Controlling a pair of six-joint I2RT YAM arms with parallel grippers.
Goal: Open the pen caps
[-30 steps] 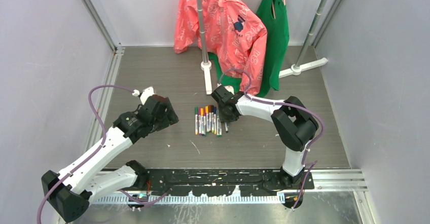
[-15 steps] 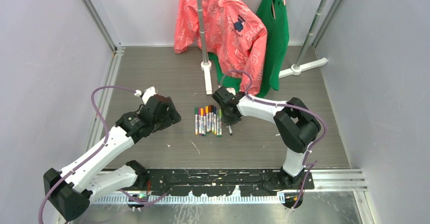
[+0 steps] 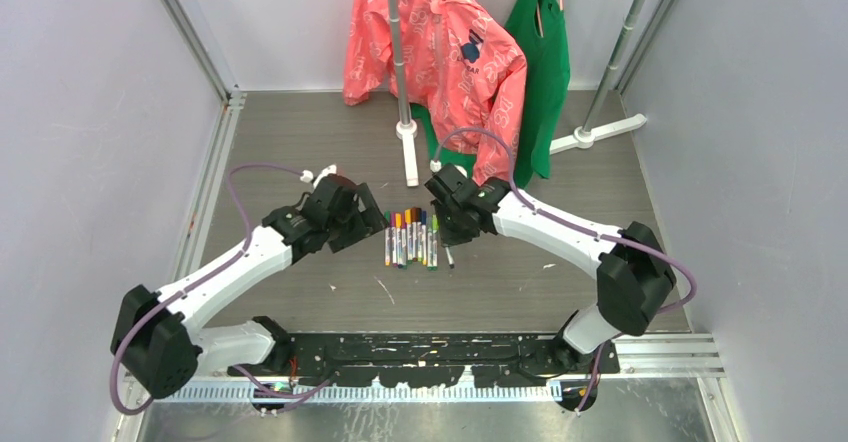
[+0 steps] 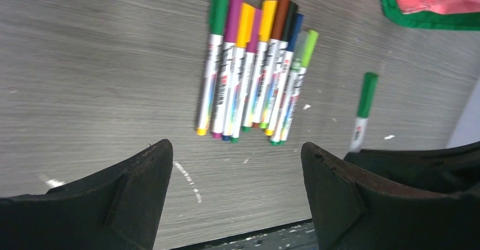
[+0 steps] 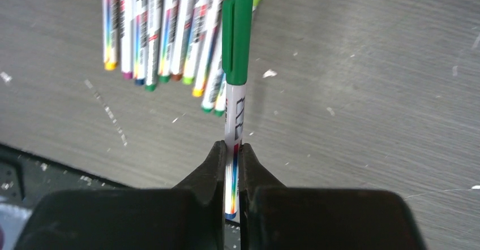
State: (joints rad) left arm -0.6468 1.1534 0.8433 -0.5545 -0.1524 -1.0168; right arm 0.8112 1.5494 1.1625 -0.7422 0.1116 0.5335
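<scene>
Right wrist view: black right gripper (image 5: 232, 148) clamped tight on white barrel of thin marker pen (image 5: 234, 117), green plastic cap (image 5: 237, 35) on. Left wrist view alone: black left gripper (image 4: 235, 154) spread wide, empty, above wood-grain grey table (image 4: 85, 63), near side-by-side row of colour-capped white pens (image 4: 255, 74).

Both are built alike: the left arm (image 3: 235, 272) and the right arm (image 3: 550, 227) have smooth white link shells between chunky matt black joint housings. A thin purple cable (image 3: 265, 166) runs along each. The fingers (image 4: 136, 193) are plain black wedges, and the bases sit on a black mounting rail (image 3: 440, 347)
</scene>
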